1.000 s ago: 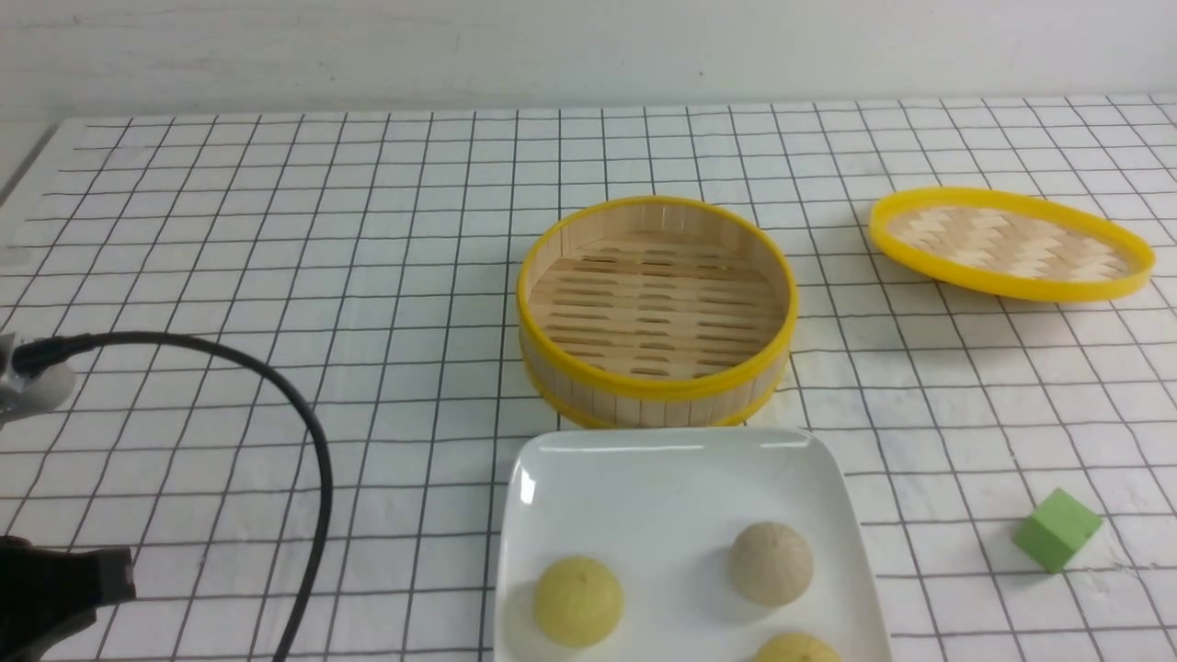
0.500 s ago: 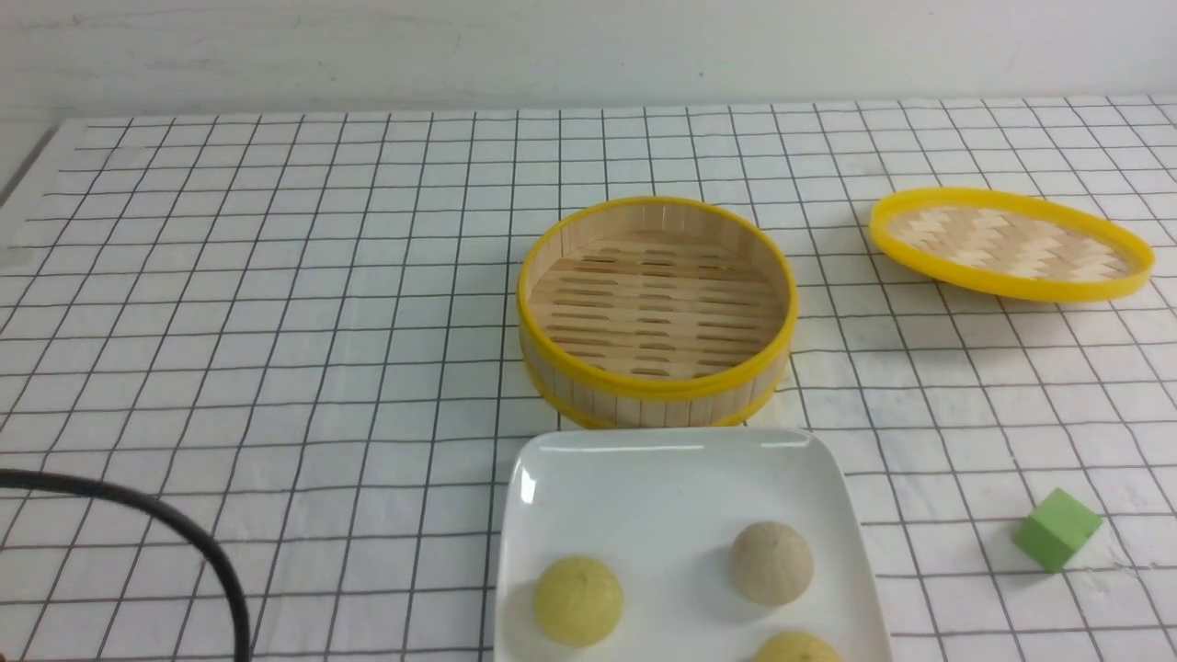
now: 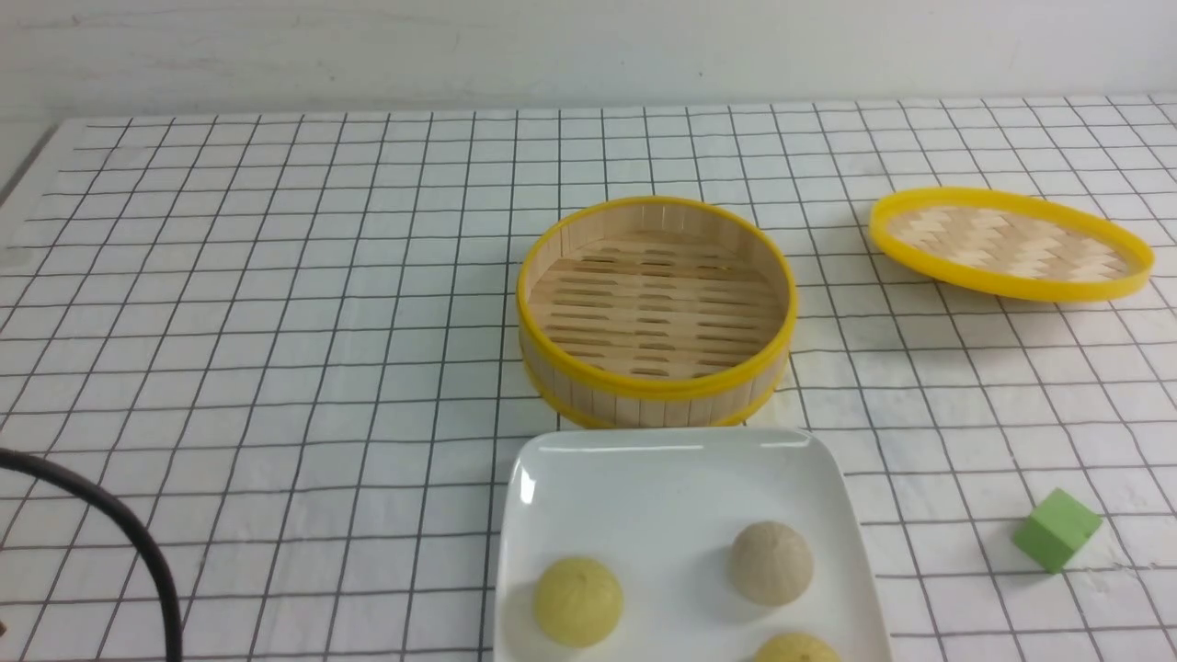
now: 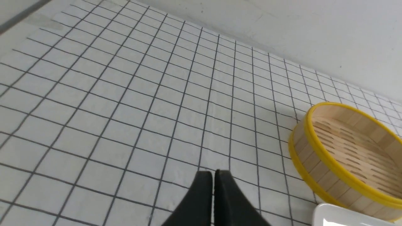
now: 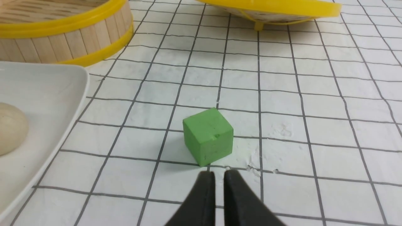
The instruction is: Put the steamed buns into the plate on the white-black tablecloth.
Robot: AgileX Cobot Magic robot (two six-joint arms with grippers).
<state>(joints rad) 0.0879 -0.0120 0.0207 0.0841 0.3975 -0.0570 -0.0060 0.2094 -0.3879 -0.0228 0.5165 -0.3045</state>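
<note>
The white square plate (image 3: 644, 478) lies on the white-black tablecloth (image 3: 276, 276) at the near centre. It holds a grey-beige bun (image 3: 771, 563), a yellow bun (image 3: 578, 599) and a second yellow bun (image 3: 796, 648) cut by the frame's edge. The grey bun also shows in the right wrist view (image 5: 11, 128). My left gripper (image 4: 214, 172) is shut and empty over bare cloth, left of the steamer. My right gripper (image 5: 219, 174) is shut and empty just short of the green cube. Neither gripper shows in the front view.
An empty bamboo steamer basket (image 3: 655, 308) stands behind the plate. Its woven lid (image 3: 1010, 242) lies at the far right. A green cube (image 3: 1057, 529) sits right of the plate. A black cable (image 3: 110, 524) arcs in at the near left.
My left arm has drawn back out of the front view to the near left. Its cable has dropped lower and further left. Plate and buns have not moved.
</note>
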